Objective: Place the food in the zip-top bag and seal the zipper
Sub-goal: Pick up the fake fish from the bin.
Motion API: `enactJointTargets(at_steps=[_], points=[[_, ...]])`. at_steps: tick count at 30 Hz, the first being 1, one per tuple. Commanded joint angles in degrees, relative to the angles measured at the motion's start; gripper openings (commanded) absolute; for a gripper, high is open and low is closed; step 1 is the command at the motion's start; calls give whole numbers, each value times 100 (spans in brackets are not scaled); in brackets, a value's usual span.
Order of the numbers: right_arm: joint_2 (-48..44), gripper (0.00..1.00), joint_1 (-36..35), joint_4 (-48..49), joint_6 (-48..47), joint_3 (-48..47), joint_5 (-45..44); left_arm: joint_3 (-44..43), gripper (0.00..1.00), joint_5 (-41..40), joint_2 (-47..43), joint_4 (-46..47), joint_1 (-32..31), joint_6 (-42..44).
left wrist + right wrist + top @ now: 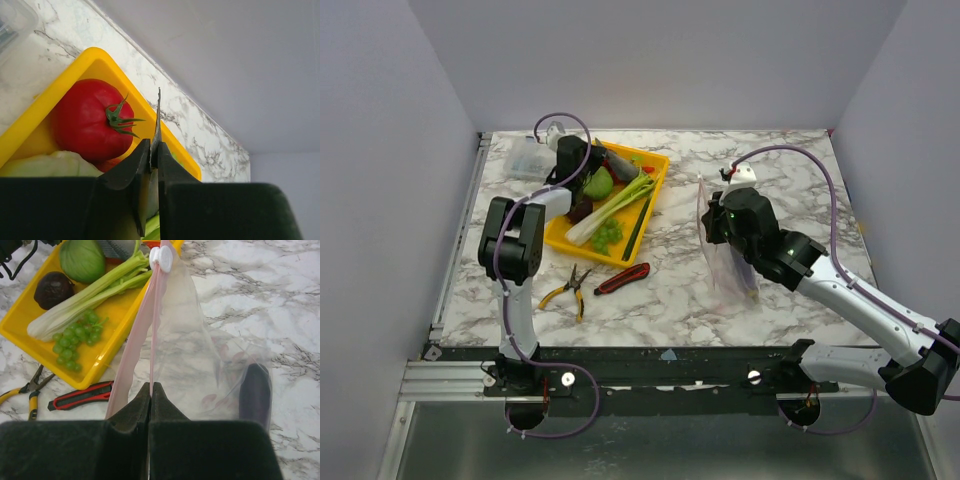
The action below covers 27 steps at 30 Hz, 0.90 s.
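Top cam: marble table, white walls. Yellow tray of food up left, left gripper down in it. Pliers + utility knife just below tray.

Left wrist: jaws pinched on thin fin of grey fish, tomato crowding right behind.

Right wrist: right gripper pressed together on zipper. Zip-top bag hangs off it, 1 eggplant inside.

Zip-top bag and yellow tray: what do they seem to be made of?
The zip-top bag looks like thin, clear, floppy plastic film: it creases and the marble tabletop shows through. The yellow tray looks like rigid, glossy moulded plastic, judging by its smooth, even-coloured rim.
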<state>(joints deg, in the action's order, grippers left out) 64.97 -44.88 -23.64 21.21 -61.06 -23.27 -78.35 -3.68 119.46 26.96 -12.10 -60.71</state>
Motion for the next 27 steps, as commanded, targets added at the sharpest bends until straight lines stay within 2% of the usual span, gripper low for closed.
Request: enactJointTargets(at_steps=[1,5,9,12,15,20,22,24,27], points=[[-61,0,4,-88,-118,-221,-37,170,6,226,-519,280,14,413],[-75,1,3,-83,-122,-245,-85,553,1,62,-1102,586,14,641],[-90,0,1,-50,-110,-205,-170,1135,0,-406,-1723,1224,13,725],[-47,1,4,-27,-91,-203,-190,1208,0,-475,-2123,1101,14,931],[-16,1,5,-10,-61,-196,-163,1084,0,-285,-2704,391,10,1060],[22,0,4,-2,-74,-222,-165,-23,0,681,-3532,-3067,14,917],[11,1,9,36,-78,-218,-107,-19,0,1222,-3912,-3825,-1,840],[20,0,0,43,-40,-250,-13,666,0,1622,-4633,-3548,-75,642],[32,1,5,53,84,-301,196,1898,0,1877,-5823,-2514,-282,45]])
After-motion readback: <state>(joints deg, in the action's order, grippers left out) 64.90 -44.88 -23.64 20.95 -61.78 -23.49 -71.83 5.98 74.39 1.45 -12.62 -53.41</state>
